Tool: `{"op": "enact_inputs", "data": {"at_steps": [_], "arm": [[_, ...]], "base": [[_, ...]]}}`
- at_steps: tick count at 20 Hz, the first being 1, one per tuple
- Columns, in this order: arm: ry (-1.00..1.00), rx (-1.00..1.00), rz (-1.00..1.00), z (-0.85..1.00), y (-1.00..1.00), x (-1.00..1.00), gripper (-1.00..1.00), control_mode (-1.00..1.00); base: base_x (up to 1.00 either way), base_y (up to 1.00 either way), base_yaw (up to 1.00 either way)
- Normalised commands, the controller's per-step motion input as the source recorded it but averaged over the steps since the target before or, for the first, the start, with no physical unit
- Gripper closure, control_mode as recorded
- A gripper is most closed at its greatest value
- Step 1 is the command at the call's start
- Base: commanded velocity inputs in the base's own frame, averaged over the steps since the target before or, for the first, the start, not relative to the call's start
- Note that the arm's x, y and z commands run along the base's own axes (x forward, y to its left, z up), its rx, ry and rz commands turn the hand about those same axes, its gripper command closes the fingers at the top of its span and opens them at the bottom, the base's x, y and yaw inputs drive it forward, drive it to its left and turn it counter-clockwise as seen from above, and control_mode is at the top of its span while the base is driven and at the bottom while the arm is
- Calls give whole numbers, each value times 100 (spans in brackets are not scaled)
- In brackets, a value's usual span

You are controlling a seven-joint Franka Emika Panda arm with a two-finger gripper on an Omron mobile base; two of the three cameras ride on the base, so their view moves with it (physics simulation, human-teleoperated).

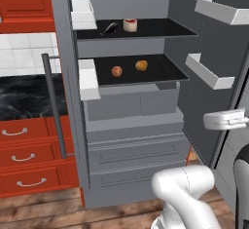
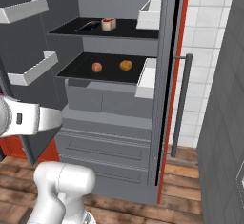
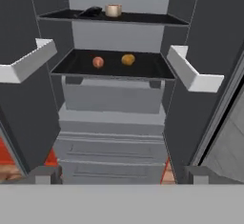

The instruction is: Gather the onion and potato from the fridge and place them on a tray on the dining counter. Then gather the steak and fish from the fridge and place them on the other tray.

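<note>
Fingertips [image 3: 46, 174] sat low in the hand view, spread wide at the two bottom corners, nothing between them; gripper [image 3: 121, 175] empty. Straight ahead of them I saw the fridge [image 3: 119, 101] with both doors open. Onion [image 3: 98, 62] and potato [image 3: 127, 59] lay side by side, apart, on the lower black shelf [image 3: 76, 66], well beyond the fingers and above them in the picture. Fish [image 3: 90, 12] and steak [image 3: 113, 10] sat on the upper shelf, further still. White door bins [image 3: 190, 73] flanked both sides.

Left base view gave me more: red drawers [image 1: 24, 157] and a black marble-look counter [image 1: 22, 96] left of the fridge, plus the left door's bar handle [image 1: 53, 106]. Onion [image 1: 116, 71] left, potato [image 1: 141, 65] right; fish [image 1: 110, 28] just beside the steak [image 1: 130, 25] above. Part of the white hand showed at right, fingers not readable there.

Right base view added white wall tiles [image 2: 202, 37] and the right door's handle [image 2: 181, 104]. Same layout: onion [image 2: 96, 67], potato [image 2: 126, 65], steak [image 2: 108, 24], fish [image 2: 88, 26].
</note>
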Motion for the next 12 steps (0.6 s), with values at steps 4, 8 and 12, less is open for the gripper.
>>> {"op": "enact_inputs", "data": {"at_steps": [4,8,12], "arm": [[-33,6,0,0,0,3,-100,-100],[-12,5,0,9,0,0,-100,-100],[0,1,0,10,0,1,-100,-100]], "base": [[0,0,0],[0,0,0],[0,0,0]]}}
